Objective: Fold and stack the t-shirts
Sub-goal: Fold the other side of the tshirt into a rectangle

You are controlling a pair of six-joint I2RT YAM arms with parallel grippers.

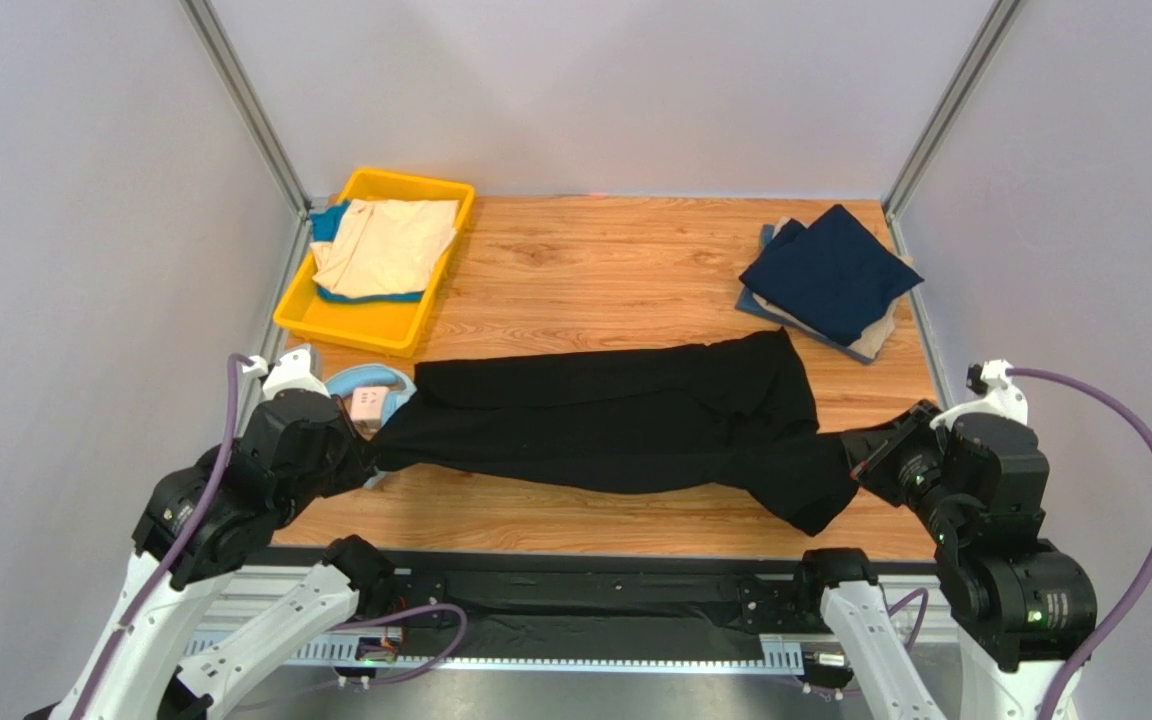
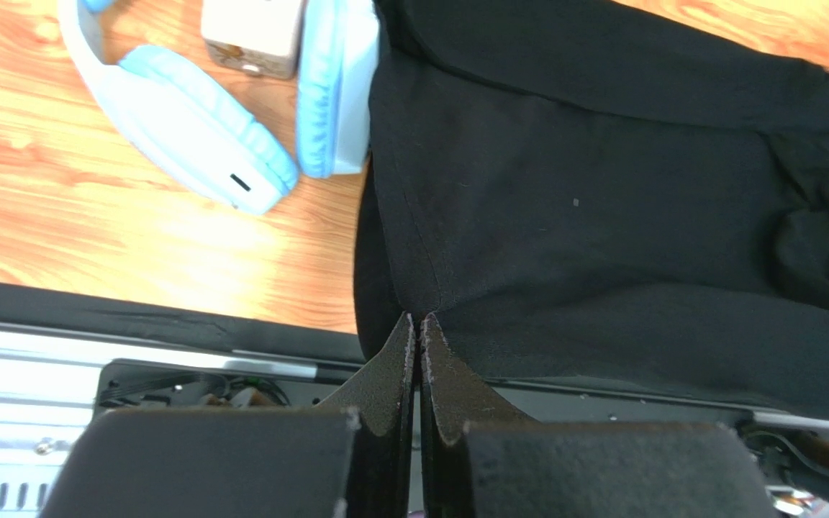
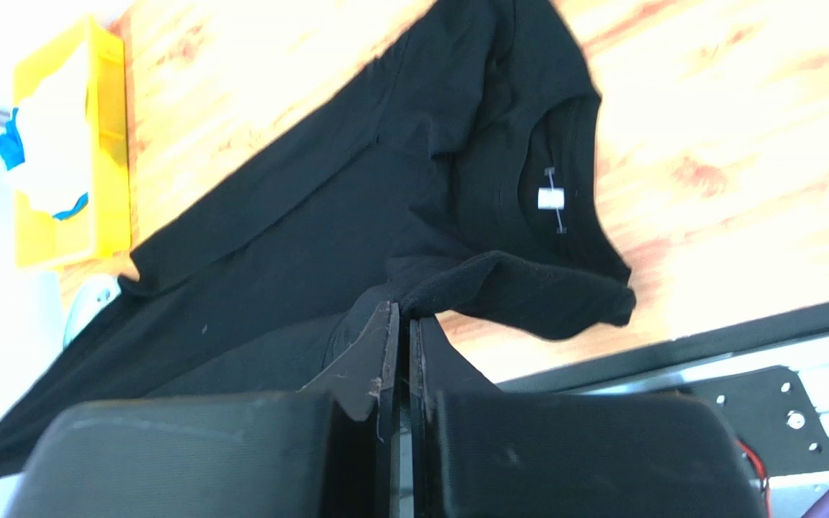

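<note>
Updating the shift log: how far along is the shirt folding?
Done: a folded navy-topped stack sits far right. In hand: the black t-shirt, drawn into a long band, is pinched by the left gripper and right gripper. Left: finishing it, plus the beige and blue shirts in the yellow bin.

Left arm [image 1: 259,465] and right arm [image 1: 988,510]: black joint housings on white lower links [image 1: 147,630]. A purple cable [image 1: 1123,435] runs along each arm to a white wrist cap [image 1: 992,383]. Left gripper [image 2: 419,324] fingers [image 2: 386,378]: black, wedge-shaped, tapering to thin tips.
</note>
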